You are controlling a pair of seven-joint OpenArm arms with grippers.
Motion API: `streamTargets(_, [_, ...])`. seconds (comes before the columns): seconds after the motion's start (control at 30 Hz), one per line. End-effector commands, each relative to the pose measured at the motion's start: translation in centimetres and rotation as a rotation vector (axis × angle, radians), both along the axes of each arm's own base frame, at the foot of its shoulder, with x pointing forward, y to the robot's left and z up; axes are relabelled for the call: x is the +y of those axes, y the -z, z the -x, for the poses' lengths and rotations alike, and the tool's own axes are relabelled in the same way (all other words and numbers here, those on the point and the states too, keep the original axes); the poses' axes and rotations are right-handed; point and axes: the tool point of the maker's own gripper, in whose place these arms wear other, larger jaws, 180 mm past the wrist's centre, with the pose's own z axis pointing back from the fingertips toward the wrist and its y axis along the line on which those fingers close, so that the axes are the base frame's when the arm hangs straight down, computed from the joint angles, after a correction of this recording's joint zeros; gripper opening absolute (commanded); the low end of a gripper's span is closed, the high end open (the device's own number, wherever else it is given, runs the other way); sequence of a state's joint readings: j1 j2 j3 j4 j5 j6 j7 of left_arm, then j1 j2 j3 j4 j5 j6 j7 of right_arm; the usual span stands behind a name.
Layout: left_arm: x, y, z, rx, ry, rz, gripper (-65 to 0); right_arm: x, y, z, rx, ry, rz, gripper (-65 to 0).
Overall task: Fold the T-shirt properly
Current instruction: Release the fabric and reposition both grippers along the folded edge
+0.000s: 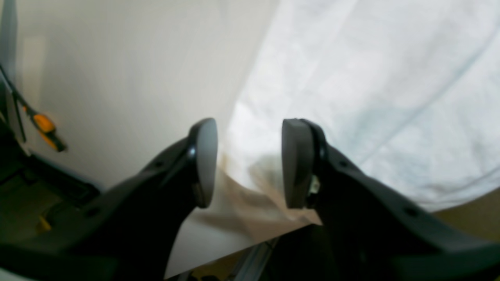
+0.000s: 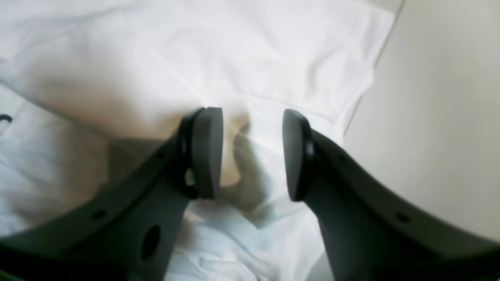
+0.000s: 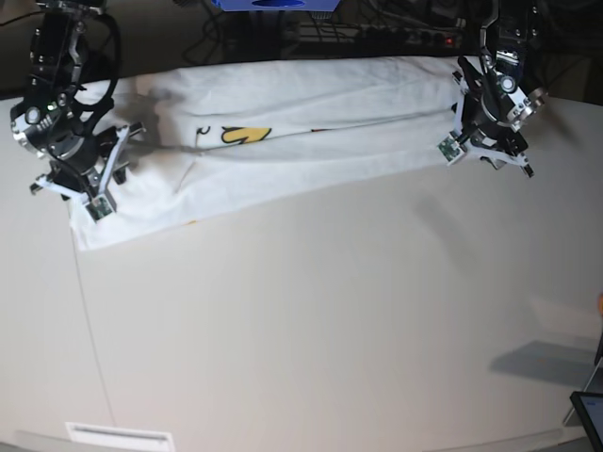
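I'm holding both the left gripper [image 1: 249, 164] and right gripper [image 2: 253, 154] parted, nothing pinched, over the T-shirt [image 3: 311, 141], lifting clear without dragging the fold

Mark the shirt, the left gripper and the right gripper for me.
shirt [image 3: 311, 141], base view, middle of the folded white cloth.
left gripper [image 1: 249, 164], left wrist view, gap midway between its open fingertips.
right gripper [image 2: 253, 154], right wrist view, gap midway between its open fingertips.
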State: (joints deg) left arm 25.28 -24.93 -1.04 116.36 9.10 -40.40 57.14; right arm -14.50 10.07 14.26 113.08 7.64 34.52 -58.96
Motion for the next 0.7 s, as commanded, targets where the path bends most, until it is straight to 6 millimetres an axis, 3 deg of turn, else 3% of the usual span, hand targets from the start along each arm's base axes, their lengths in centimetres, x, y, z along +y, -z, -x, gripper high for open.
streamTargets(0.0, [0.4, -0.8, -0.4, -0.028, 0.002, -0.017, -38.0, 0.1, -1.0, -0.8, -0.04, -0.01, -0.004, -40.0])
streamTargets(0.23, [-2.2, -0.1, 0.0, -0.017, -0.014, 0.13, -37.1, -0.2, -0.2, -1.5, -0.025, 0.002, -0.015, -39.9])
streamTargets(0.5, [-2.2, 1.3, 2.6, 0.057, -0.019, 0.133, -37.8, -0.7, 2.5, -1.8, 0.053, 0.002, -0.026, -39.9])
streamTargets(0.67, [-1.5, 2.1, 3.1, 0.083, -0.032, 0.114, -37.8, -0.8, 4.3, -2.0, 0.084, 0.018, -0.063, -39.9])
